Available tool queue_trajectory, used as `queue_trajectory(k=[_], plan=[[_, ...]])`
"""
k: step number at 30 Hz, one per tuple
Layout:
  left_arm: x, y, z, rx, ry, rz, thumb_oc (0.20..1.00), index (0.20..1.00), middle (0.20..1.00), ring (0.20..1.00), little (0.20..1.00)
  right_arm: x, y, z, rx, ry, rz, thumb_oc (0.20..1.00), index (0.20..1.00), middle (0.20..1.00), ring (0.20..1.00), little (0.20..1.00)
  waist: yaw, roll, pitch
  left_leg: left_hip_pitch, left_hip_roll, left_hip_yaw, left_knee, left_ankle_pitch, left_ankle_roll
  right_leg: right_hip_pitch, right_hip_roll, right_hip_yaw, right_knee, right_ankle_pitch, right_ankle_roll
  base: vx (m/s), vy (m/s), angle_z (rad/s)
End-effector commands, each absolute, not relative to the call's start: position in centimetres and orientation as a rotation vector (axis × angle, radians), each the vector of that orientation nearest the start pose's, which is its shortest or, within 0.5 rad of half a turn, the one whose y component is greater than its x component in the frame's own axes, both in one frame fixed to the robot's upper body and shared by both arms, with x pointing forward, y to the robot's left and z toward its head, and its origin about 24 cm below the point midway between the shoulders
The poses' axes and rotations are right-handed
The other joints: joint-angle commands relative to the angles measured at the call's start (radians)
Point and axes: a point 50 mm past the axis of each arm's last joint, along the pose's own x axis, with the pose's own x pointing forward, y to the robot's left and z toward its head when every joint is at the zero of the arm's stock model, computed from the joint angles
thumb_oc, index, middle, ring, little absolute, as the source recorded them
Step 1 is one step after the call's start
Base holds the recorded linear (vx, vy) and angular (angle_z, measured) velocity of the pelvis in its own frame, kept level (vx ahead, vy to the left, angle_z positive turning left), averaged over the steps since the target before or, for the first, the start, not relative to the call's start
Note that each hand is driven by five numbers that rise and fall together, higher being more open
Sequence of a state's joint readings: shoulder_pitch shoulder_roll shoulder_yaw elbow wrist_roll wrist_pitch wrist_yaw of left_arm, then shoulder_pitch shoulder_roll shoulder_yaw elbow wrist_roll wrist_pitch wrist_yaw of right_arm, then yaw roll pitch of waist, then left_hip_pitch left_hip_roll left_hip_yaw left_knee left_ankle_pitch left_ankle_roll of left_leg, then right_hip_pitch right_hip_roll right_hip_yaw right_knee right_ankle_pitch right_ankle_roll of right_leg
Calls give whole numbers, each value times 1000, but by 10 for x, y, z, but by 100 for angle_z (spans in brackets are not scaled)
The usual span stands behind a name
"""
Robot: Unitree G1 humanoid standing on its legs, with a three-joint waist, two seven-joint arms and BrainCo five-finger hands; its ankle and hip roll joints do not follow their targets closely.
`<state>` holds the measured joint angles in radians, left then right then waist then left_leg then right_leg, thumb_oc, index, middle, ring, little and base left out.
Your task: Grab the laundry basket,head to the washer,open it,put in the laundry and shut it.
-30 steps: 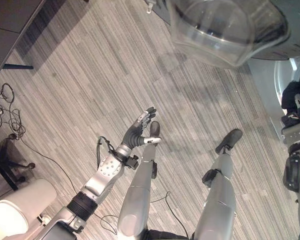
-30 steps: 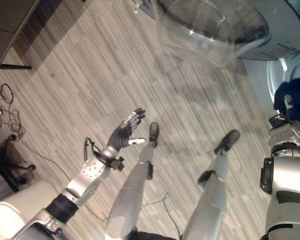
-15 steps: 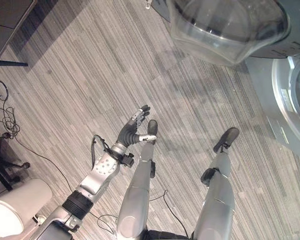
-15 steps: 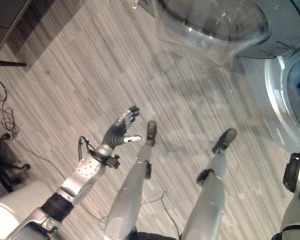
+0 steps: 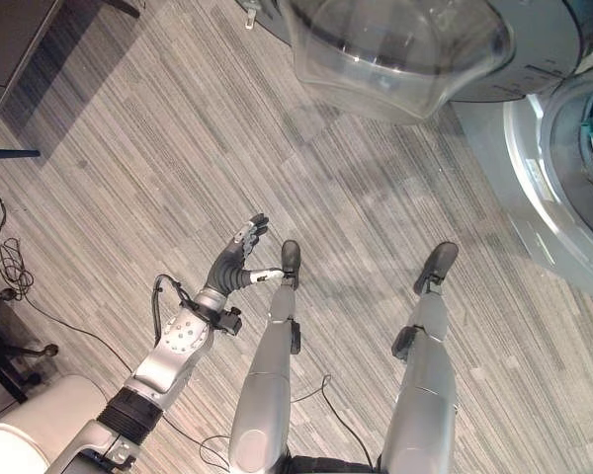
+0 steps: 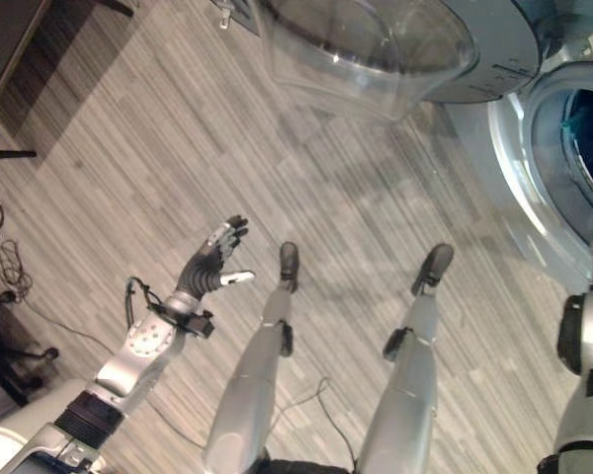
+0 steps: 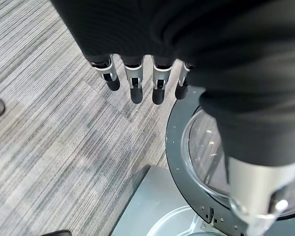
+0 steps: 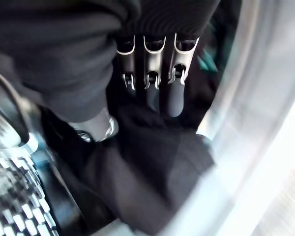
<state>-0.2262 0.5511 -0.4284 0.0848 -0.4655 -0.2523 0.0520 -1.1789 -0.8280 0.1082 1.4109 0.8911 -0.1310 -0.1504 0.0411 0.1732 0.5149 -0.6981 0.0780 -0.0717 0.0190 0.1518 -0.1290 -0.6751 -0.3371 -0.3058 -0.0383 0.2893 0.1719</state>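
The washer (image 5: 544, 188) stands at the right with its round door (image 5: 395, 49) swung open, the clear bowl facing me. Inside the dark drum (image 6: 583, 148) lies a dark garment (image 8: 152, 152), with a bit of teal cloth (image 8: 206, 64) behind it. My right hand (image 8: 157, 73) reaches into the drum; its fingers are straight and their tips rest on the dark garment, the thumb beside it. My left hand (image 5: 239, 262) hangs open over the floor, well left of the washer, holding nothing. In the left wrist view the door (image 7: 206, 162) shows past its fingers (image 7: 133, 83).
Grey striped floor (image 5: 158, 148) spreads in front of the washer. A dark desk (image 5: 10, 49) stands at the far left, with cables (image 5: 0, 257) and a chair base on the floor below it. A white rounded object (image 5: 30, 434) sits at the near left.
The camera has shifted toward the washer. My right hand, which held the dark garment at the drum's mouth, has gone out of the eye views and into the drum. The left hand stays open.
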Motion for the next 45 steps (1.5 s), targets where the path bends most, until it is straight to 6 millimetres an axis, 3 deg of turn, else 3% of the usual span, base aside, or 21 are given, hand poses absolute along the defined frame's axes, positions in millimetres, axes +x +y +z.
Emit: queue_trajectory(k=[1, 13, 15, 16, 18, 19, 20, 21, 22, 23, 24, 27, 28, 29, 30, 31, 35, 36, 40, 42, 45], plan=[[262, 154, 76, 70, -179, -410, 1000, 1000, 1000, 1000, 1000, 355, -379, 207, 347, -196, -644, 1000, 1000, 1000, 1000, 1000, 43, -19, -47, 97, 50, 11, 34, -141, -39, -70, -20, 112, 85, -155, 53, -13, 32, -1], [259, 156, 56, 107, -86, -471, 1000, 1000, 1000, 1000, 1000, 366, -327, 138, 718, -246, -405, 1000, 1000, 1000, 1000, 1000, 37, -41, -52, 96, 37, -5, 75, -161, -36, -8, -23, 90, 67, -149, 57, -2, 3, 1], [260, 156, 55, 104, -85, -464, 1000, 1000, 1000, 1000, 1000, 359, -316, 103, 734, -159, -412, 1000, 1000, 1000, 1000, 1000, 29, -53, -53, 96, 37, -11, 94, -170, -33, 8, -22, 88, 62, -148, 56, -31, 18, 3], [259, 156, 55, 105, -83, -463, 1000, 1000, 1000, 1000, 1000, 359, -315, 102, 734, -157, -412, 1000, 1000, 1000, 1000, 1000, 29, -54, -54, 96, 36, -11, 96, -171, -33, 10, -22, 87, 61, -148, 56, -30, 20, 3], [260, 158, 55, 94, -85, -450, 1000, 1000, 1000, 1000, 1000, 352, -303, 73, 738, -76, -408, 1000, 1000, 1000, 1000, 1000, 23, -69, -53, 95, 33, -16, 124, -187, -27, 23, -19, 87, 56, -143, 55, -30, 31, 0], [260, 159, 55, 85, -86, -445, 1000, 1000, 1000, 1000, 1000, 344, -288, 46, 706, 22, -397, 1000, 1000, 1000, 1000, 1000, 23, -92, -50, 92, 26, -35, 168, -209, -22, 39, -7, 91, 43, -138, 54, -61, 60, -2], [260, 160, 55, 86, -85, -444, 1000, 1000, 1000, 1000, 1000, 344, -287, 45, 707, 23, -397, 1000, 1000, 1000, 1000, 1000, 21, -96, -51, 86, 22, -36, 172, -206, -21, 38, -10, 91, 39, -133, 54, -79, 79, -5], [259, 163, 53, 93, -75, -429, 1000, 1000, 1000, 1000, 1000, 332, -268, 14, 663, 140, -385, 1000, 1000, 1000, 1000, 1000, 35, -127, -39, 95, 7, -109, 242, -250, -21, 54, 16, 110, 32, -139, 47, -57, 49, -9], [259, 163, 53, 94, -74, -428, 1000, 1000, 1000, 1000, 1000, 332, -268, 14, 663, 141, -385, 1000, 1000, 1000, 1000, 1000, 32, -129, -40, 89, 3, -110, 246, -248, -21, 52, 12, 110, 30, -135, 47, -68, 49, -20], [258, 164, 49, 103, -59, -426, 1000, 1000, 1000, 1000, 1000, 323, -259, -3, 599, 221, -365, 1000, 1000, 1000, 1000, 1000, 38, -145, -31, 95, -12, -171, 287, -267, -23, 66, 22, 122, 29, -138, 42, -64, 106, -43], [257, 166, 43, 144, -33, -422, 1000, 1000, 1000, 1000, 1000, 294, -242, -43, 514, 388, -347, 1000, 1000, 1000, 1000, 1000, 27, -165, -29, 148, -24, -256, 333, -339, -7, 123, 27, 132, 20, -142, 40, -55, 213, -47], [254, 171, 35, 199, 9, -422, 1000, 1000, 1000, 1000, 1000, 245, -237, -85, 486, 544, -359, 1000, 1000, 1000, 1000, 1000, -26, -172, -36, 201, -45, -185, 412, -401, 14, 213, -19, 121, -19, -101, 55, -54, 424, -15], [254, 172, 35, 200, 10, -421, 1000, 1000, 1000, 1000, 1000, 244, -237, -85, 486, 545, -359, 1000, 1000, 1000, 1000, 1000, -29, -176, -37, 198, -51, -184, 414, -398, 16, 212, -25, 122, -22, -96, 57, -116, 635, -6], [252, 172, 36, 245, 3, -445, 1000, 1000, 1000, 1000, 1000, 216, -240, -102, 482, 616, -372, 1000, 1000, 1000, 1000, 1000, -48, -177, -56, 231, -74, -133, 460, -455, 43, 241, -42, 139, -49, -96, 62, -95, 426, -22], [251, 172, 36, 246, 4, -445, 1000, 1000, 1000, 1000, 1000, 216, -239, -102, 482, 617, -372, 1000, 1000, 1000, 1000, 1000, -50, -183, -58, 227, -82, -131, 460, -450, 45, 236, -50, 142, -49, -93, 64, -134, 756, -35], [249, 176, 34, 282, 19, -460, 1000, 1000, 1000, 1000, 1000, 193, -241, -112, 479, 655, -356, 1000, 1000, 1000, 1000, 1000, -64, -172, -86, 262, -100, -89, 490, -480, 80, 257, -70, 148, -49, -104, 58, -70, 353, -32], [243, 186, 37, 291, 18, -446, 1000, 1000, 1000, 1000, 1000, 188, -237, -109, 493, 628, -313, 1000, 1000, 1000, 1000, 1000, -94, -159, -94, 335, -119, -34, 458, -452, 118, 281, -57, 122, -13, -113, 31, -118, 407, -66], [239, 190, 35, 279, 30, -430, 1000, 1000, 1000, 1000, 1000, 184, -235, -111, 496, 638, -298, 1000, 1000, 1000, 1000, 1000, -89, -148, -112, 386, -122, -5, 405, -416, 135, 297, -26, 100, 128, -179, 8, -148, 415, -94], [224, 192, 21, 222, 96, -391, 1000, 1000, 1000, 1000, 1000, 178, -223, -119, 484, 694, -254, 1000, 1000, 1000, 1000, 1000, -47, -144, -197, 499, -126, 58, 210, -325, 167, 406, 103, 67, 366, -340, -32, -80, 212, -71], [216, 193, 14, 196, 138, -384, 1000, 1000, 1000, 1000, 1000, 174, -217, -123, 482, 720, -238, 1000, 1000, 1000, 1000, 1000, -18, -158, -256, 527, -129, 75, 137, -291, 166, 501, 155, 57, 319, -388, -43, 15, -68, -88], [207, 193, 7, 167, 166, -363, 1000, 1000, 1000, 1000, 1000, 173, -210, -126, 476, 751, -217, 1000, 1000, 1000, 1000, 1000, 11, -171, -326, 537, -115, 103, 66, -250, 153, 571, 197, 98, 148, -374, -44, -62, -148, -52]])
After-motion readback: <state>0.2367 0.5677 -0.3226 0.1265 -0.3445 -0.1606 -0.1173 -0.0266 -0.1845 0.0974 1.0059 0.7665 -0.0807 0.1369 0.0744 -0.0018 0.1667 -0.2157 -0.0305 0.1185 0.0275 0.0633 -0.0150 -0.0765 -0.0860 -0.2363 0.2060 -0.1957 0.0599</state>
